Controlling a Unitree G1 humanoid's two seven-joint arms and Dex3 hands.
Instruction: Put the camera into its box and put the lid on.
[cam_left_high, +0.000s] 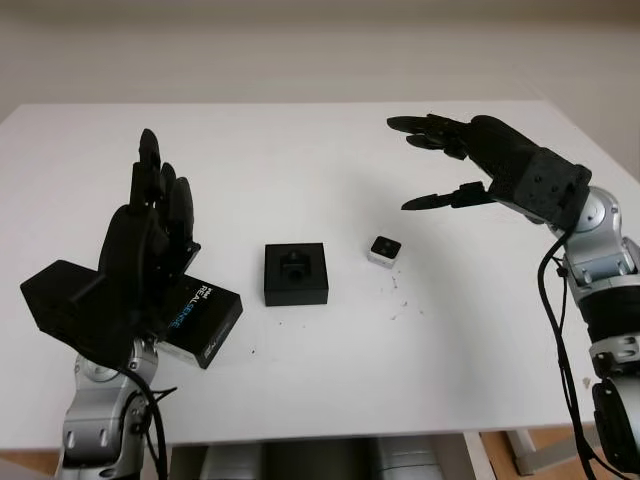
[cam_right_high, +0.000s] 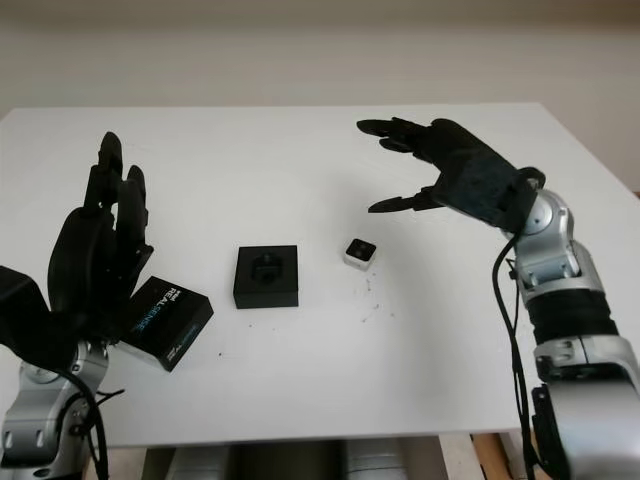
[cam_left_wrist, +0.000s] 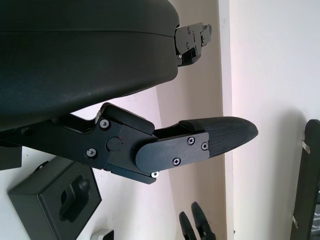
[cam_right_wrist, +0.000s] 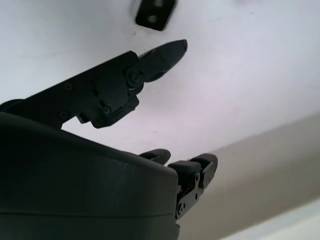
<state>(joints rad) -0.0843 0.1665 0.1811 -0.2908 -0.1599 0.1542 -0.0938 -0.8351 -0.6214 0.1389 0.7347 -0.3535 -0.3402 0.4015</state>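
Nearest, the left hand (cam_left_high: 140, 250) hovers open above the RealSense lid (cam_left_high: 200, 318). Beside the open black box (cam_left_high: 296, 273) sits the small camera (cam_left_high: 384, 250); the right hand (cam_left_high: 470, 160) is raised above it, holding nothing.

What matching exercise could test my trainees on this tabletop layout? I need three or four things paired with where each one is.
Things:
1. camera
2. box
3. lid
4. right hand

Places:
A. lying by the left hand, at the table's near left
B. raised above the table, open, beyond the small white-edged item
C. mid-table, black, open-topped with a shaped insert
D. just right of the black square, on the bare white table

Pairs: 1-D, 2-C, 3-A, 4-B
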